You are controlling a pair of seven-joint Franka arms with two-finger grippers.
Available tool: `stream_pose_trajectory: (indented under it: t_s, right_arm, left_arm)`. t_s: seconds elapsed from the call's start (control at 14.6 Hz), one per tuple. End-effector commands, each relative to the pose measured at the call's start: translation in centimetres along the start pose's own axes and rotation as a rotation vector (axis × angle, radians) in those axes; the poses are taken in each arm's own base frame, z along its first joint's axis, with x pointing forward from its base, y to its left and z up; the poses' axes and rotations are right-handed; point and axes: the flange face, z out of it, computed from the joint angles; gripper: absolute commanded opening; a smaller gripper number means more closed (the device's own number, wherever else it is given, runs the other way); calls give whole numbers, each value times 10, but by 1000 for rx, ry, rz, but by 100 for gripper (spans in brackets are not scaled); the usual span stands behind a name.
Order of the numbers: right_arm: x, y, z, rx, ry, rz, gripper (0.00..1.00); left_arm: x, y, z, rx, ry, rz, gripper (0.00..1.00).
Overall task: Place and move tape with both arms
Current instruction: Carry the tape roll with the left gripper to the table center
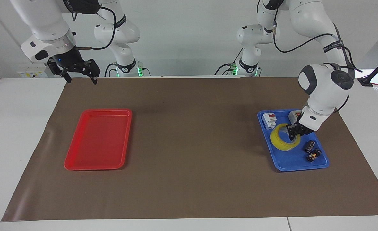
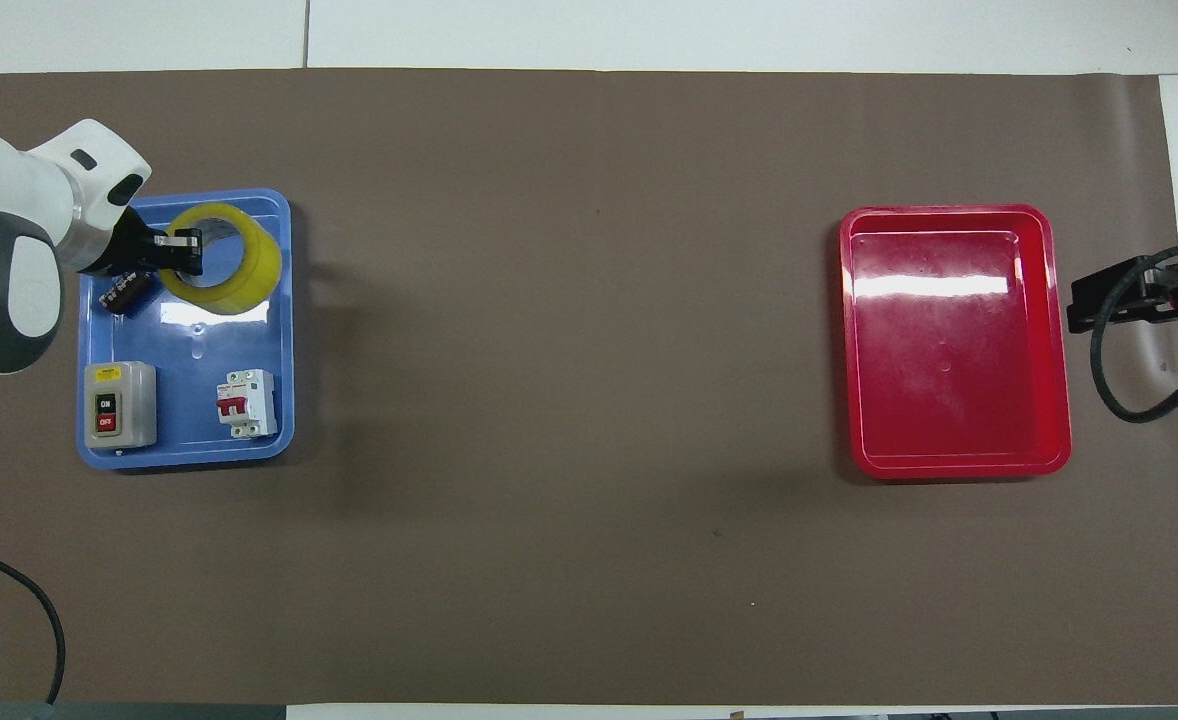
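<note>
My left gripper is clamped on the tape, one finger down through the core and the other outside the wall, and the roll hangs tilted off the floor of the blue tray, over the end of that tray away from us. I take it by the wall and not across the whole roll because the roll looks too broad for my jaws (the ring's thin wall is the sensible bite). In the overhead view the same grip shows at the left gripper with the tape leaning out toward the table's middle.

Around it, in the tray: the black connector blocks lie just beside where the roll hangs, the white breaker and the grey switch box sit at the tray's end nearer to us. None of them touches the roll, so I judge the lift is clean.

Well apart, toward the right arm's end of the brown mat, the red tray lies bare, and I read it as the goal. My right gripper waits with fingers spread wide, high over the mat's edge near that tray. I reckon it waits there to take over the roll once I set it mid-table.
</note>
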Motion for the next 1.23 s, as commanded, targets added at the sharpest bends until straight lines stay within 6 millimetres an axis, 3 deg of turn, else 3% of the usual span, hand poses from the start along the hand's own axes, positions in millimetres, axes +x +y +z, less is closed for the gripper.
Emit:
stream_pose_trajectory:
  t_s: [0.0,0.14,0.41,0.55,0.69,0.82,1.1,1.17]
  right_arm:
    - [2,2,0,23,7,-3,100]
    - [2,2,0,23,7,-3,100]
    - [2,3,0,24,7,-3,100]
    - [2,2,0,23,7,-4,100]
    - [2,2,0,23,7,-4,100]
    - [2,2,0,23,7,-4,100]
    - [2,3,0,24,7,-3,100]
    - [2,2,0,23,7,-4,100]
  left_arm:
    - [-15,65,3,-6,-1,-58,0]
    - [-28,120,7,-19,16,-83,0]
    - [-59,213,23,-24,38,-132,0]
    - [-77,265,47,2,82,-196,0]
    - [-91,302,70,43,124,-203,0]
    - [-101,329,87,39,131,-234,0]
    - [-121,356,102,21,130,-187,0]
    - [-126,360,107,6,135,-177,31]
